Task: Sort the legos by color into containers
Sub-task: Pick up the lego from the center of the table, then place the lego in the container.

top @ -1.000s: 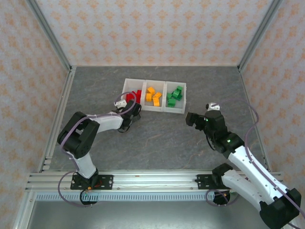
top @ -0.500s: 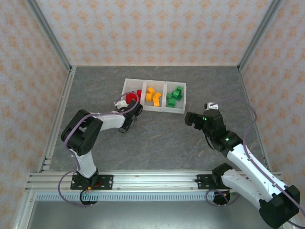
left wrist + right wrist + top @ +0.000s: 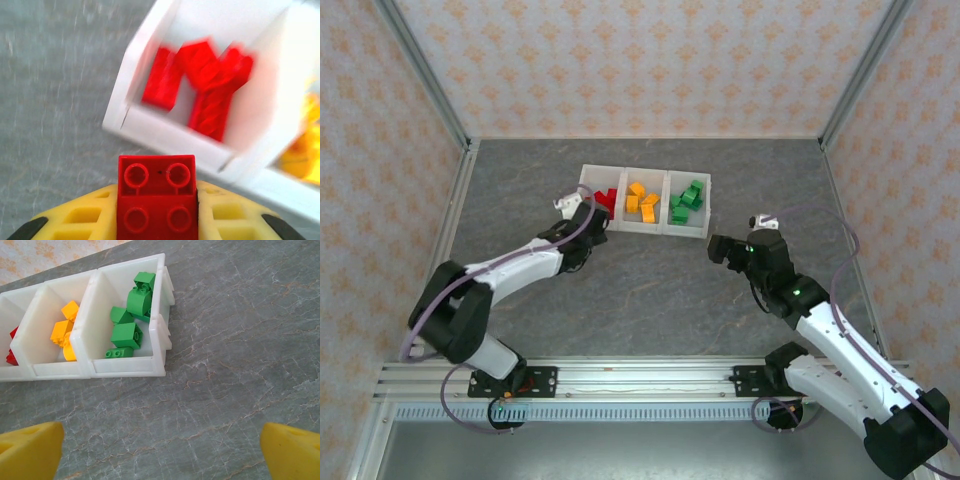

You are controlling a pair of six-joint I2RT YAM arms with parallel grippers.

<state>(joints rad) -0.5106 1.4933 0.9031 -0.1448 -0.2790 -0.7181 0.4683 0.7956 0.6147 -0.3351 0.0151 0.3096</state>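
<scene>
The containers [image 3: 642,230] are three joined white bins at the table's middle back. Red legos [image 3: 607,197] lie in the left bin, orange-yellow legos [image 3: 642,200] in the middle one, green legos [image 3: 688,198] in the right one. My left gripper [image 3: 584,207] hangs at the left bin's near corner, shut on a red brick [image 3: 156,195] held studs up between its yellow fingers [image 3: 80,220]. Ahead of it are the bin wall [image 3: 165,136] and several red bricks [image 3: 205,90]. My right gripper [image 3: 719,247] stands open over bare table, the green legos [image 3: 131,320] beyond it.
Grey stone-patterned table [image 3: 650,290] is ringed by patterned walls with metal posts [image 3: 420,70]. A metal rail [image 3: 640,375] runs along the near edge by the arm bases. Bare floor lies in front of the bins [image 3: 125,368] and to both sides.
My left arm has stretched out and lifted the red brick straight up at the left bin's near corner. The right arm has barely shifted.
</scene>
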